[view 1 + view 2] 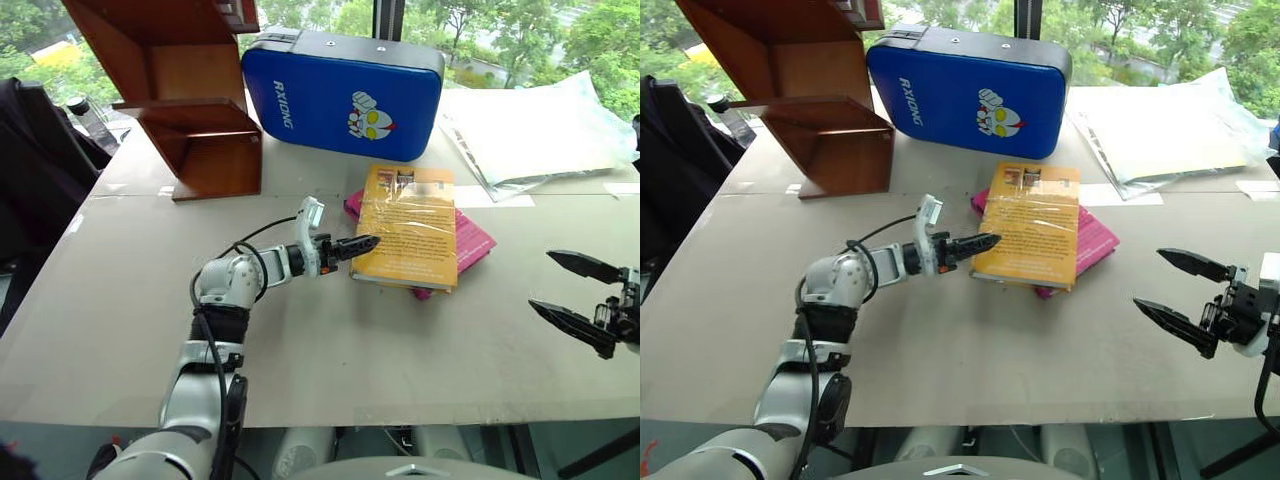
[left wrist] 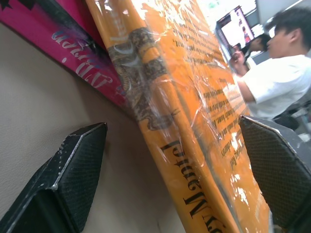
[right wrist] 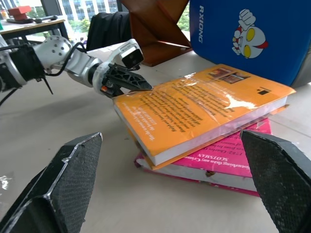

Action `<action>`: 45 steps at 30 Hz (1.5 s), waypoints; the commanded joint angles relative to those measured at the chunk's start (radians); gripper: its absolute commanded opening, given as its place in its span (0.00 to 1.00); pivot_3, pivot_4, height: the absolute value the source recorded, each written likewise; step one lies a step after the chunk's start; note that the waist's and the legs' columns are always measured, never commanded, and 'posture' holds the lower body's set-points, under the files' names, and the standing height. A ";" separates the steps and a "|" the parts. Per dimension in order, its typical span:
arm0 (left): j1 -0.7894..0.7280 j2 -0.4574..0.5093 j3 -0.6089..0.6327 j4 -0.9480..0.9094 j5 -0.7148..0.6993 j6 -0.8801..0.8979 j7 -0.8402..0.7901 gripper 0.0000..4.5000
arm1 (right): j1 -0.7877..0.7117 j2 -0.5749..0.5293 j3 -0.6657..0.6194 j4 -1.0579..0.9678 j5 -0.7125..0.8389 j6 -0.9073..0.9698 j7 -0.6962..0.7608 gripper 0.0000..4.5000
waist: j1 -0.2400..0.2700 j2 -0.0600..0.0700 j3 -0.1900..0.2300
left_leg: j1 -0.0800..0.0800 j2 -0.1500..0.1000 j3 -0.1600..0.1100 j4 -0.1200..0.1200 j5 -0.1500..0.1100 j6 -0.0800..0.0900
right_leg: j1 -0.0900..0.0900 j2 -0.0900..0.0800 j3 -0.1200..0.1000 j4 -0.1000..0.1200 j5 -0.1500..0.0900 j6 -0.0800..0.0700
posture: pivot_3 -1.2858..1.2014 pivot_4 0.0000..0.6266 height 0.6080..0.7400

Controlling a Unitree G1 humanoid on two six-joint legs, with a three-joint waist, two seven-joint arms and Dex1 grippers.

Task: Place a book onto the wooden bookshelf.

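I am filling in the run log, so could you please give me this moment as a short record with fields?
book: yellow-orange book, plastic-wrapped, lying on top of the pink book
left gripper: left gripper open, at the yellow-orange book's spine edge, one finger either side of it
right gripper: right gripper open, apart from both books, above the table
target: wooden bookshelf stands at the table's far left, no book on it yet
behind books: blue case with cartoon print

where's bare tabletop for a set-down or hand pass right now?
Free: between the book stack and right gripper; near edge beside left gripper. Crowded: far side, wooden bookshelf, blue case, plastic sheets.
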 commanded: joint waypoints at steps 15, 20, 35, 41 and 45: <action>-0.054 -0.046 0.079 0.066 -0.045 0.034 -0.111 0.01 | 0.022 0.043 -0.064 -0.076 0.015 0.020 -0.016 1.00 | 0.010 0.000 0.000 | -0.001 -0.001 -0.002 0.002 0.000 0.000 | 0.001 -0.002 0.000 -0.001 0.001 0.001 | 0.52 0.24 1.00; -0.024 -0.013 0.163 -0.250 -0.069 -0.071 -0.056 0.01 | -0.002 0.035 -0.065 -0.054 0.016 0.020 -0.005 1.00 | -0.007 -0.001 0.001 | -0.003 0.000 -0.002 0.002 0.000 0.000 | -0.001 -0.002 0.001 -0.001 0.001 0.001 | 0.52 0.24 1.00; -0.255 0.580 -0.051 -0.407 0.943 -1.018 0.227 0.01 | -0.449 0.083 0.032 0.062 0.209 0.178 -0.081 1.00 | -0.015 -0.004 0.006 | 0.000 -0.001 0.004 -0.006 0.000 0.000 | -0.003 -0.001 0.007 -0.005 0.001 0.001 | 0.52 0.24 1.00; -0.148 0.794 -0.054 -0.316 1.167 -1.130 0.318 0.01 | -0.571 0.108 0.069 0.092 0.279 0.259 -0.102 1.00 | -0.012 -0.005 0.007 | -0.001 0.001 0.003 -0.011 0.000 -0.001 | -0.007 0.000 0.006 -0.004 0.001 0.001 | 0.52 0.24 1.00; -0.079 0.847 -0.028 -0.335 1.213 -1.093 0.307 0.01 | -0.625 0.117 0.071 0.106 0.327 0.316 -0.128 1.00 | -0.006 -0.005 0.007 | -0.004 0.000 0.003 -0.012 0.000 -0.001 | -0.008 -0.002 0.005 -0.005 0.001 0.001 | 0.52 0.24 1.00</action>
